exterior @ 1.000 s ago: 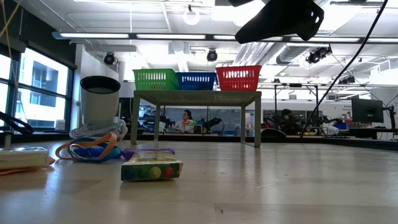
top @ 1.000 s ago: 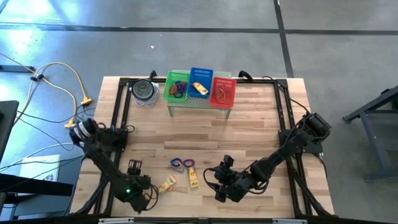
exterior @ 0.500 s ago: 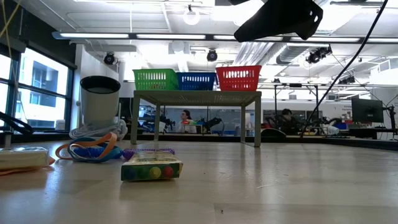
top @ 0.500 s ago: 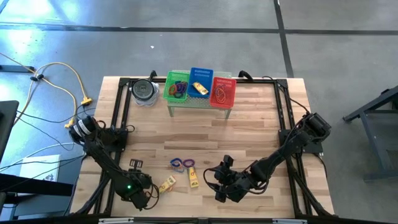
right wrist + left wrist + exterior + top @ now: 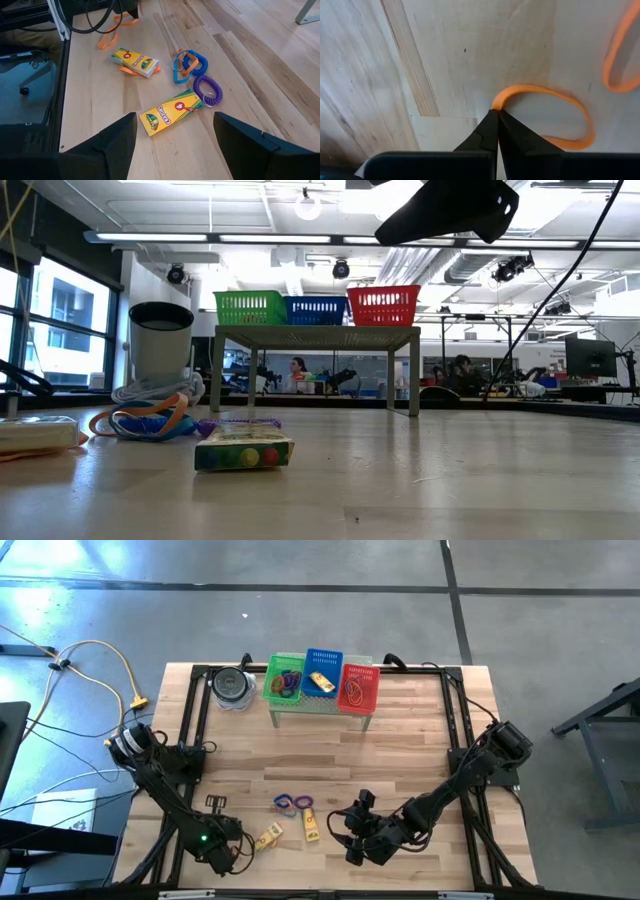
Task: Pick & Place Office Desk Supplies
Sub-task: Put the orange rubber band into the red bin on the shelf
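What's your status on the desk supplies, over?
Left gripper shut on orange band loop at the table's near-left. Right gripper open, hovering over crayon box. Nothing in the way.

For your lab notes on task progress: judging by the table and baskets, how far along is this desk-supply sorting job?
Done: the green basket, blue basket and red basket each hold items already.

In hand: the left gripper is shut on an orange band lying on the table.

Left: two crayon boxes, the purple coil and blue loop. The right gripper waits open above them.
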